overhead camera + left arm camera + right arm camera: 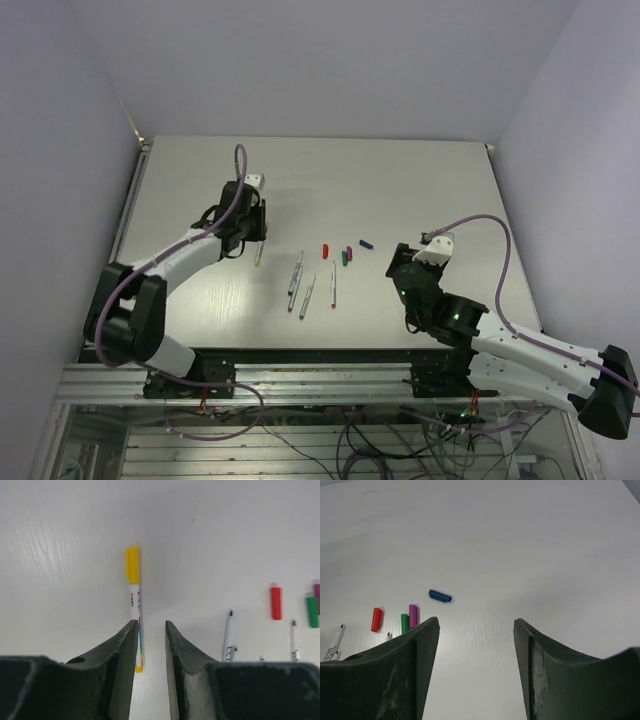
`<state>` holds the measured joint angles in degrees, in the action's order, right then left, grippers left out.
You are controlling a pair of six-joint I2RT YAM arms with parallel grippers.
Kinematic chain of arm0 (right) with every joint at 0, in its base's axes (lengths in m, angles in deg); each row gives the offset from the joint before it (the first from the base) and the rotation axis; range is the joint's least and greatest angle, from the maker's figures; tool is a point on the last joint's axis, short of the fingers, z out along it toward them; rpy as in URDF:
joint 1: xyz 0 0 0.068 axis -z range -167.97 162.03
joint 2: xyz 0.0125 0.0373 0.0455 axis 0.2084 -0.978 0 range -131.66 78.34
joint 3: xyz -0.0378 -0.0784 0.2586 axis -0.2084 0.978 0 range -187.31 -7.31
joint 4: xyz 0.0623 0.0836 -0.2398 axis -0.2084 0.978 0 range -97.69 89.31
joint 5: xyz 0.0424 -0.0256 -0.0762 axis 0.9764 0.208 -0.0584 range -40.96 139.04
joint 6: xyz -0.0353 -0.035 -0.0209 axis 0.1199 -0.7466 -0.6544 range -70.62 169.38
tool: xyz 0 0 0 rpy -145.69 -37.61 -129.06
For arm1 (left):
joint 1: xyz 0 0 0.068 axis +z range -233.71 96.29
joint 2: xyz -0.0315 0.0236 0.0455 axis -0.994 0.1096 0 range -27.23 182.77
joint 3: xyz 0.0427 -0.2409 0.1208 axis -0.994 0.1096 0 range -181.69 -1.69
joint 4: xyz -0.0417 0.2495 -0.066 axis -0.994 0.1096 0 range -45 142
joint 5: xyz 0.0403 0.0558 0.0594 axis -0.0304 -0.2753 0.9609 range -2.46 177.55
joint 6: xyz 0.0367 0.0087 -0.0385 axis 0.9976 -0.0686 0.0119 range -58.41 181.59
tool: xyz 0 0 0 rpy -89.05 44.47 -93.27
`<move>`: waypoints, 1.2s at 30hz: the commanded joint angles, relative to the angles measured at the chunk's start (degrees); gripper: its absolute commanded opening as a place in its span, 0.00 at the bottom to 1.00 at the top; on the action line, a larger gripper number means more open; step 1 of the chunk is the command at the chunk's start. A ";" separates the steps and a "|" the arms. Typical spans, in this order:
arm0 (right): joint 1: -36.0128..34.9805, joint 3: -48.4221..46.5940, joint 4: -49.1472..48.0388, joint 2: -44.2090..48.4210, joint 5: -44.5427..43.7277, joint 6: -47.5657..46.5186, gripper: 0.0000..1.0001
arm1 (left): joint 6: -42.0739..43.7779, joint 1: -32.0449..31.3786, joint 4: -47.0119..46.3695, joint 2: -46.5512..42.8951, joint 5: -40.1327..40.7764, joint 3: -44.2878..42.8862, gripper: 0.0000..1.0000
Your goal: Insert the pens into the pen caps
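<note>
A pen with the yellow cap on it lies on the table. It also shows in the top view. My left gripper hovers over its rear end. The jaws stand a little apart with nothing clamped, and the pen runs along the left finger's inner edge. Four uncapped pens lie mid-table. The red cap, green cap, purple cap and blue cap lie just beyond them. My right gripper is wide open and empty, just short of the blue cap.
The table's right edge lies beyond my right arm. Purple cables loop over both arms. Grey walls close in the table at the back and sides.
</note>
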<state>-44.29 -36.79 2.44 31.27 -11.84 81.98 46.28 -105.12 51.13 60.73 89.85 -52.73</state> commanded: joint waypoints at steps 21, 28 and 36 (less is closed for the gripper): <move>23.26 1.44 -8.12 2.33 23.68 -1.52 0.57 | -2.09 -10.03 0.19 -14.19 3.88 10.76 0.44; 23.22 4.40 -11.47 1.68 28.83 -0.45 0.56 | -3.07 -12.83 -2.61 -10.63 1.76 11.42 0.49; 23.27 3.98 -11.80 -0.96 31.18 0.45 0.55 | -3.48 -16.58 -5.45 -3.78 2.28 9.14 0.50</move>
<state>-21.29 -32.79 -7.44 30.64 17.32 81.72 43.37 -120.35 48.81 54.17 92.80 -41.69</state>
